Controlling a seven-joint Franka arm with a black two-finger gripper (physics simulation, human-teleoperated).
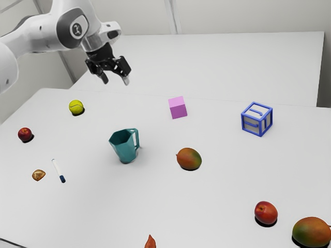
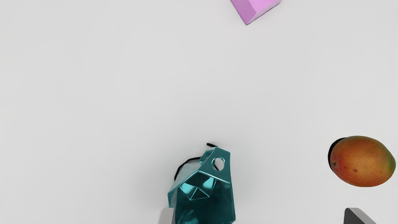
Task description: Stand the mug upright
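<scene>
Hanging with its fingers spread, the black gripper (image 1: 116,81) is well above the teal mug (image 1: 125,150), which sits mouth up near a mango (image 1: 189,158).

A smooth, pale grey-white counter (image 1: 103,217) spreads under soft, even light. Beyond its far edge, a broad white surface (image 1: 217,64) stands before a light grey back wall (image 1: 248,15), which is marked by a vertical seam (image 1: 173,16). At the exterior view's left, another pale wall (image 1: 36,72) meets a dark slanting strip (image 1: 66,70).
</scene>
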